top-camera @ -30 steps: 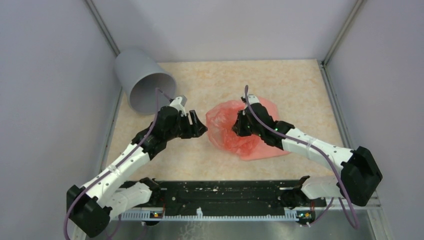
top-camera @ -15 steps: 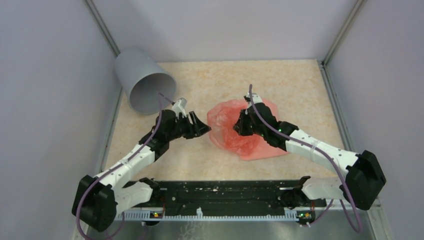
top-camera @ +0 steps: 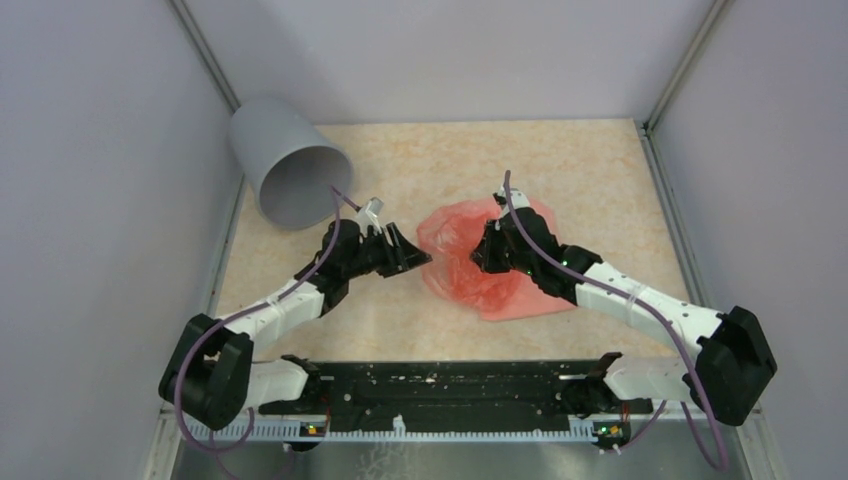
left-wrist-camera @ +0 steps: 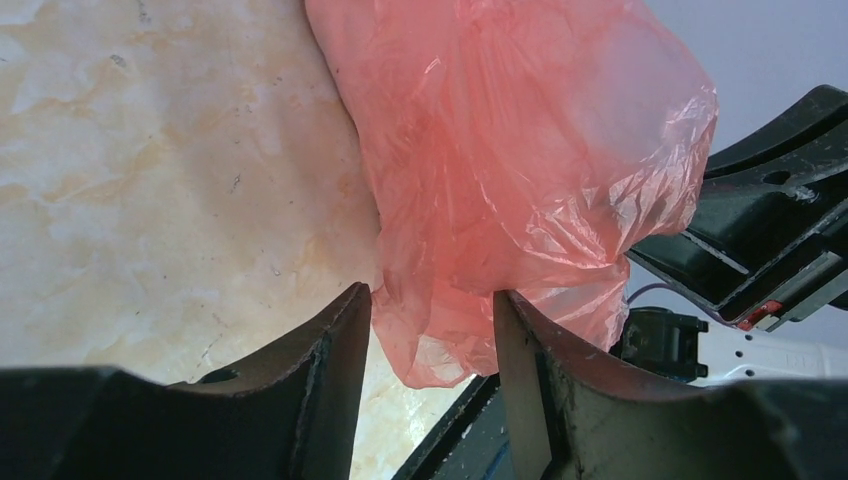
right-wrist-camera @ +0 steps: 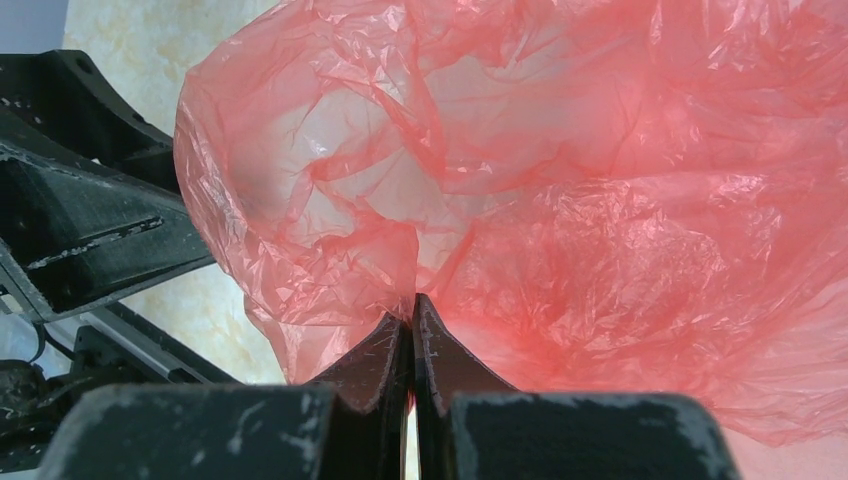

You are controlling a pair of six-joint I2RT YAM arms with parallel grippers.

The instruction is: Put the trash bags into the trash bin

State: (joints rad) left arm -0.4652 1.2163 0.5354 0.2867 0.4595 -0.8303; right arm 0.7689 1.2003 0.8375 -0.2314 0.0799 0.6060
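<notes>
Two grippers attend one salmon-pink trash bag (top-camera: 500,275), resting just toward 3 o'clock of centre on the table (top-camera: 560,170). Jaws of the right gripper (right-wrist-camera: 413,310) are pinched tight on a fold of film; those of the left gripper (left-wrist-camera: 432,300) stand wide, a hanging bag corner between them, unclamped. At 10 o'clock the trash bin (top-camera: 285,170) lies on its side, mouth toward the bag. Best practice: seat the film deep between the left pads (left-wrist-camera: 330,340) before closing, then carry it bunched toward 10 o'clock.
</notes>
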